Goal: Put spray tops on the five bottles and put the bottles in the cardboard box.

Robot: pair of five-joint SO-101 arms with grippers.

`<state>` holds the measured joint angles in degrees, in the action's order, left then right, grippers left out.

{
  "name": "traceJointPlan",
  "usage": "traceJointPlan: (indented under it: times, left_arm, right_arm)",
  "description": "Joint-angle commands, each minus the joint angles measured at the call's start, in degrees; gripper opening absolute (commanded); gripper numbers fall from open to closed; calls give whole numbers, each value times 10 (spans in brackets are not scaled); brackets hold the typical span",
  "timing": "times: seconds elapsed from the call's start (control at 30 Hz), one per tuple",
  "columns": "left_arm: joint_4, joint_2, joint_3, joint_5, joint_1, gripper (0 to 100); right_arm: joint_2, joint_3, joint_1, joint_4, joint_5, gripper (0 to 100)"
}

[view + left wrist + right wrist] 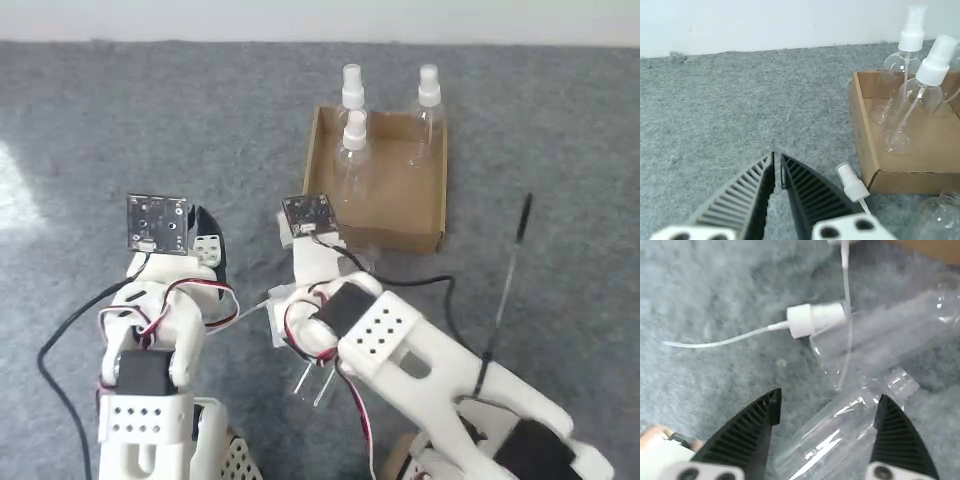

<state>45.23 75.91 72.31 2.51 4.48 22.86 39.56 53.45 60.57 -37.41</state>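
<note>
Fingers spread, our right gripper (830, 396) straddles the uncapped bottle (840, 430); left gripper (777, 159) fingers pressed together. Squeezing may squirt it toward six o'clock.

Three clear capped bottles (352, 168) stand upright inside the open cardboard box (400, 240). Just outside its near wall, two clear uncapped bottles (832, 440) lie on their sides, with two loose white spray tops (815, 320) beside them.

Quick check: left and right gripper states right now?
Left gripper: closed, holding nothing.
Right gripper: open, with an uncapped bottle lying between its jaws.
</note>
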Motion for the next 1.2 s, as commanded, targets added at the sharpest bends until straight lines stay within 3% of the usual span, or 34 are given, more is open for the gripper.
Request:
traceJointPlan:
  times: [0.0, 0.3, 0.73, 1.03, 1.17]
  left_arm:
    - [-17, 8, -5, 10, 2, 12]
    - [-33, 6, -2, 10, 2, 12]
    - [-33, 8, 2, 10, 2, 12]
    - [-33, 8, 2, 10, 2, 12]
    - [-32, 8, 2, 10, 2, 12]
  right_arm:
    - [-6, -4, 8, 3, -8, 248]
    - [-15, -4, 6, 30, -1, 12]
    - [29, -42, -29, 145, 41, 6]
    - [32, 101, -29, 0, 55, 6]
    - [36, 113, -74, 7, 55, 6]
